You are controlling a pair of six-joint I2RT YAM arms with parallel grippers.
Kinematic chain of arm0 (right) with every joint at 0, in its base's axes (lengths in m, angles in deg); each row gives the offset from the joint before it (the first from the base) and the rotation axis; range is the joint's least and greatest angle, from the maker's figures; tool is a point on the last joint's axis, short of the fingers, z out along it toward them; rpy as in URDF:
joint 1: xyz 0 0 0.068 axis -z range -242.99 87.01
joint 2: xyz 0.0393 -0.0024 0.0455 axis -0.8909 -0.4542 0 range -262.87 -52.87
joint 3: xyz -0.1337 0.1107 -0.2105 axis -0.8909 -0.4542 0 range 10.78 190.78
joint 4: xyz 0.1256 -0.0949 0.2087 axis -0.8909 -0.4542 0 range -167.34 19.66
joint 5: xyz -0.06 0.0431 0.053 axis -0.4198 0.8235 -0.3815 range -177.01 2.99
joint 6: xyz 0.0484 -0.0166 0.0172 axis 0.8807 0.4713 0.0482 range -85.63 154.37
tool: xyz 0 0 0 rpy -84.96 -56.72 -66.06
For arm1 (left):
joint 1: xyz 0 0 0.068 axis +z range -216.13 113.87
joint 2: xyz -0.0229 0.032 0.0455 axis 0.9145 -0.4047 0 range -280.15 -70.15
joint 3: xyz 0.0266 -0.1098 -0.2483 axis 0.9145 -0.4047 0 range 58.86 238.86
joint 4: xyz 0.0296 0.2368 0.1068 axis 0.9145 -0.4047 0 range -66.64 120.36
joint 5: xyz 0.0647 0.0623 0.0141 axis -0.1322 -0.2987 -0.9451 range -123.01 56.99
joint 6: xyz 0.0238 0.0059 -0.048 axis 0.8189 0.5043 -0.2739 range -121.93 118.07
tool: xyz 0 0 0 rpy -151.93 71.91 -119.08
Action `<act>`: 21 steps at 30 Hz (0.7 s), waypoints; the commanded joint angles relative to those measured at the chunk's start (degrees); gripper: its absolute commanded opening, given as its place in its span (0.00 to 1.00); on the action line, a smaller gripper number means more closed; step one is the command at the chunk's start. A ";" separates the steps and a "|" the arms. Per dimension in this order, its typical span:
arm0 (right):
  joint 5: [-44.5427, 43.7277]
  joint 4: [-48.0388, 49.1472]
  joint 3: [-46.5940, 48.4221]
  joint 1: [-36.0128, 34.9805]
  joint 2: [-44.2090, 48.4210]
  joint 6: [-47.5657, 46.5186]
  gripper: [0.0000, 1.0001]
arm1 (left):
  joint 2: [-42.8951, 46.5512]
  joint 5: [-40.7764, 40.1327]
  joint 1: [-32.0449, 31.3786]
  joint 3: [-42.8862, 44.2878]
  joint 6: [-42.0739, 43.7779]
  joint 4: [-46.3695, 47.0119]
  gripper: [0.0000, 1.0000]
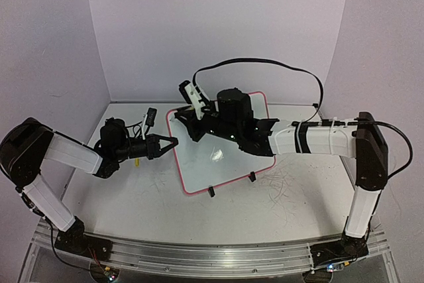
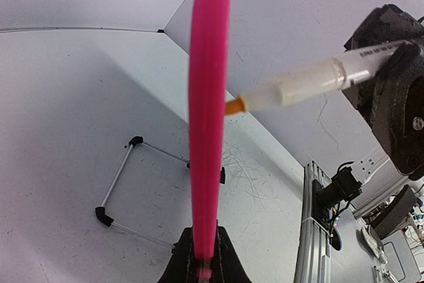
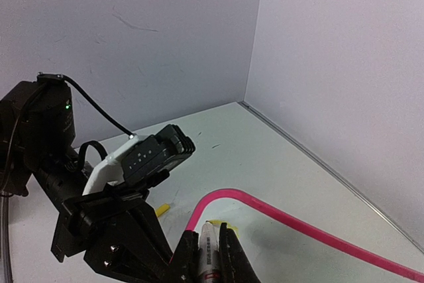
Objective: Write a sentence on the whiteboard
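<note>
Top: whiteboard (image 1: 222,160) stands mid-surface (image 1: 132,197), face to the front, long axis roughly left-right, slightly skewed; my left pincer (image 1: 171,142) pinches its left edge; my right pincer (image 1: 184,118) hangs over the upper-left corner; no strokes readable. Left wrist: pink frame edge-on, clamped between my fingers; marker (image 2: 298,87) tip points at the face, about touching. Right wrist: right pincer pressed shut around the marker barrel. My read: writing just starting; next needs steady tip pressure and a drag along the long axis.

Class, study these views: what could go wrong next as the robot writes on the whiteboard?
1. The marker tip sits beside the whiteboard frame's edge; a stroke may miss the white surface.
2. The left claw pinches only that thin edge, so pressure from the right claw might shift the board.
</note>
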 commanded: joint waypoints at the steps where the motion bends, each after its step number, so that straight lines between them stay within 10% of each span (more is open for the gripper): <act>1: 0.06 -0.54 1.88 -0.46 -1.17 0.83 0.00 | -0.11 1.13 -0.06 1.99 1.76 1.04 0.00; 21: -8.84 2.53 -5.20 -0.57 3.10 2.36 0.00 | 0.45 1.13 -0.06 1.57 1.63 0.92 0.00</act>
